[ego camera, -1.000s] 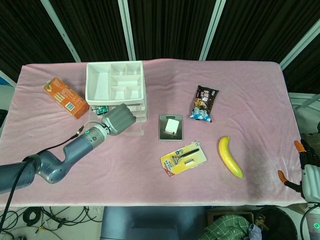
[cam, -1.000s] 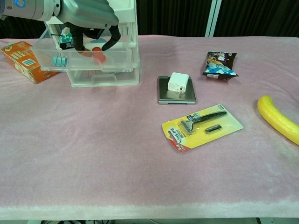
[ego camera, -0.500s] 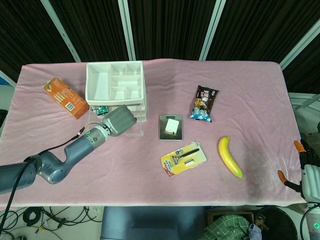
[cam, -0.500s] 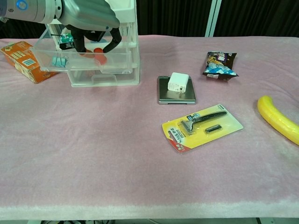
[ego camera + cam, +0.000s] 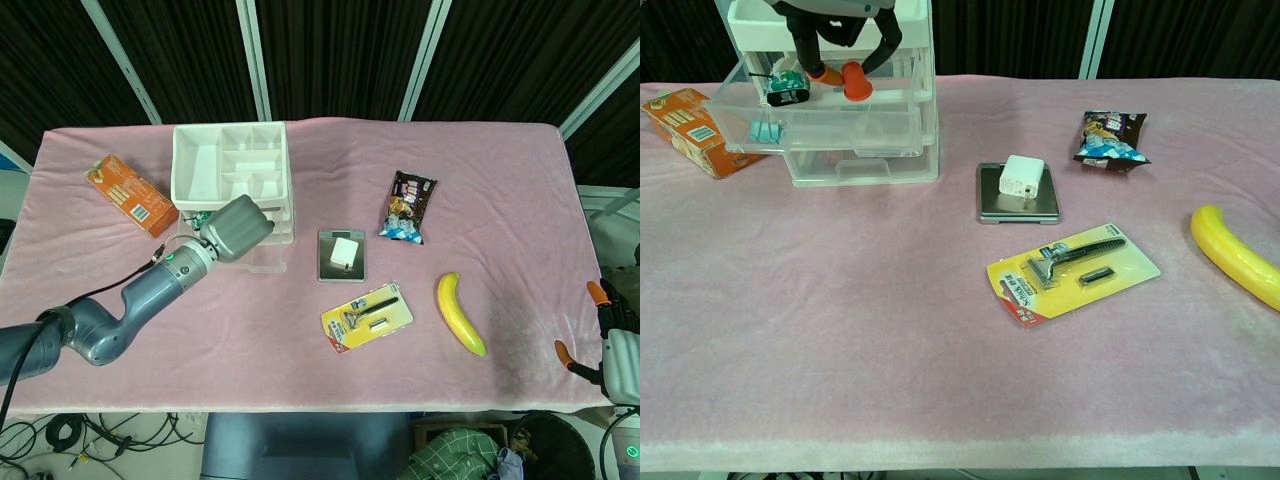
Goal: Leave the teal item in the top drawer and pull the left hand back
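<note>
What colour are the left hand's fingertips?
Orange-red fingertips on dark fingers, clearest in the chest view.

A yellow banana is lying near a razor pack. A white charger is sitting on a gray scale.

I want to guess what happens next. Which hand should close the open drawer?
Probably the left hand: it hangs just above the open top drawer. The right hand sits at the table's right edge.
</note>
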### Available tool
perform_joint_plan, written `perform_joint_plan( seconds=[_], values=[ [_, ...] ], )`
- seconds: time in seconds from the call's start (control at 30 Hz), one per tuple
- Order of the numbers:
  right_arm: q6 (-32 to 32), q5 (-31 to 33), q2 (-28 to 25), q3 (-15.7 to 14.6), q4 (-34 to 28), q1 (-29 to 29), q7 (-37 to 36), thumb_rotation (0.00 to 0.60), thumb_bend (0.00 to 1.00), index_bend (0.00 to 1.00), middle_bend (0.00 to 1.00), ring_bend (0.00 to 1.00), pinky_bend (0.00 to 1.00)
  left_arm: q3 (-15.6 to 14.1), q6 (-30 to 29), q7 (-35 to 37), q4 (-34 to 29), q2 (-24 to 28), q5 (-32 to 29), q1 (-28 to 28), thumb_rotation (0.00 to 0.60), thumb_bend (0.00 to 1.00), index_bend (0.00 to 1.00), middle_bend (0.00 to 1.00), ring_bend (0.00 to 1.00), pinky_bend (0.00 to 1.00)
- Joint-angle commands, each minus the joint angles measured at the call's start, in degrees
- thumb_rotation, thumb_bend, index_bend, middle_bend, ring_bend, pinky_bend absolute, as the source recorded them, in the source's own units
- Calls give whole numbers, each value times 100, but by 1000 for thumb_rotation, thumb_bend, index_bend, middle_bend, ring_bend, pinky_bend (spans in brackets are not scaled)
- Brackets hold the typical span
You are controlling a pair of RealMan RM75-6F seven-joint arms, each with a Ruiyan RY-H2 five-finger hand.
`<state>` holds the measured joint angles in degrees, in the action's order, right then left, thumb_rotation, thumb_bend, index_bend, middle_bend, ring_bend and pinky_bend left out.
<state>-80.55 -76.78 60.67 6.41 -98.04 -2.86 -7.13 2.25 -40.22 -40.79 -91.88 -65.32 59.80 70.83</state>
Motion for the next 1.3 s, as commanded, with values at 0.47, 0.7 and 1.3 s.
perform_joint_plan(
  seconds=[0.47, 0.7, 1.3],
  values=[
    [-26, -24, 4, -4, 1, -2, 67, 600, 215, 0, 0, 0, 123, 103, -980, 427, -2090, 1903, 662, -770, 600, 347, 570, 1000, 1000, 1000],
    [-49, -45, 12, -12, -12, 7, 77, 600, 215, 0, 0, 0, 123, -502, -1415, 700, -2460, 2490, 1775, -1690, 600, 347, 571, 1000, 1000, 1000],
    [-107, -73, 29, -8, 1, 21, 108, 600, 216, 0, 0, 0, 123, -1122, -1558, 554, -771, 428, 2551, -3143, 600, 347, 569, 1000, 1000, 1000]
  ],
)
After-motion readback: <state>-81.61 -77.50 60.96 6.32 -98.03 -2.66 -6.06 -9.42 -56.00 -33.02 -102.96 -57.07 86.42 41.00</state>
